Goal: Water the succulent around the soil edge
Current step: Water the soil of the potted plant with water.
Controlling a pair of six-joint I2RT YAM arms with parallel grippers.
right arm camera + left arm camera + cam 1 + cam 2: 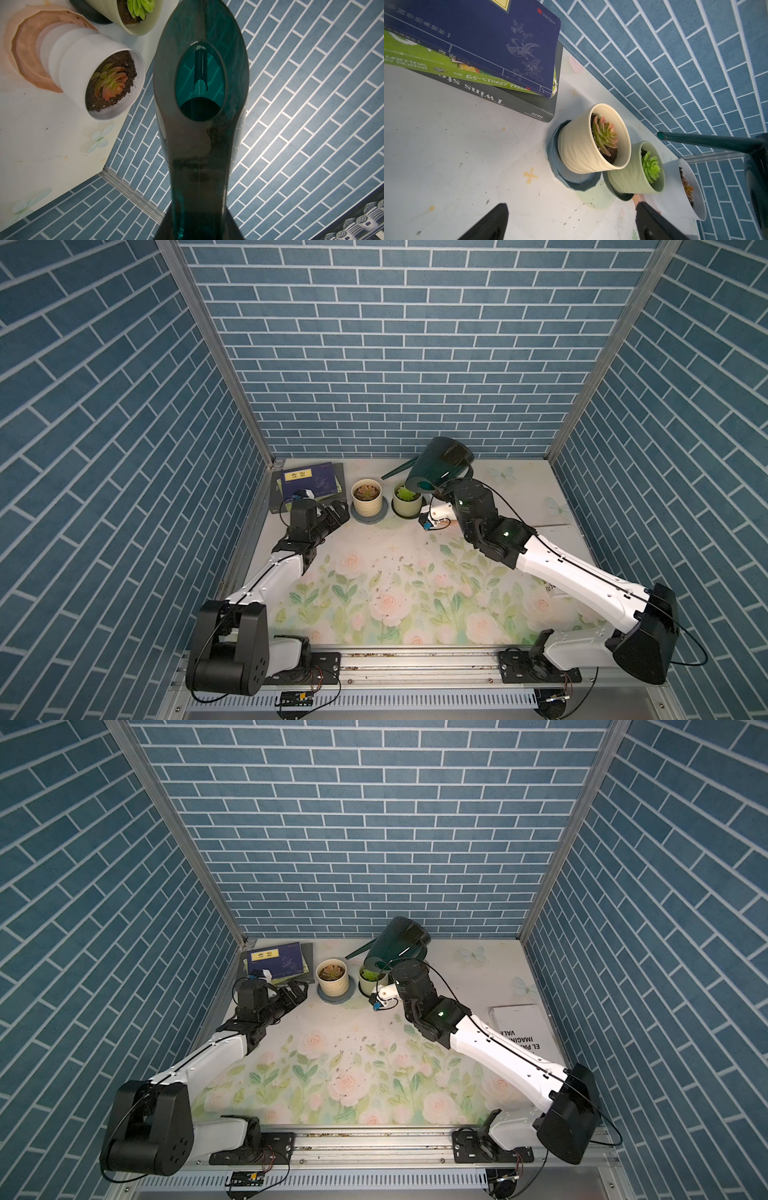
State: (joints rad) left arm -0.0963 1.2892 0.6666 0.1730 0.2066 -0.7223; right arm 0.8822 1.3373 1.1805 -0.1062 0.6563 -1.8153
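behind the can (440,460) clamped in the right end effector (451,481), only wrist views show a white pot (68,62).

We see white shells and black joint housings on the left arm (266,576) and right arm (552,568), with thin black cables (582,561). The left gripper (572,204) is black; green lights mark the right arm.

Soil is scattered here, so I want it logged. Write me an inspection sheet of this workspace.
Surface: floral mat, soil crumbs scattered mid-table.
Job's things: watering can held aloft, spout toward cream pot; green pot and white pot alongside, each with a succulent.
Clutter: book stack in back corner; white book beside right arm.
Grippers: left gripper open, empty; right gripper shut on watering can.
Cables: black loops on both arms.
Surroundings: blue brick-pattern walls.
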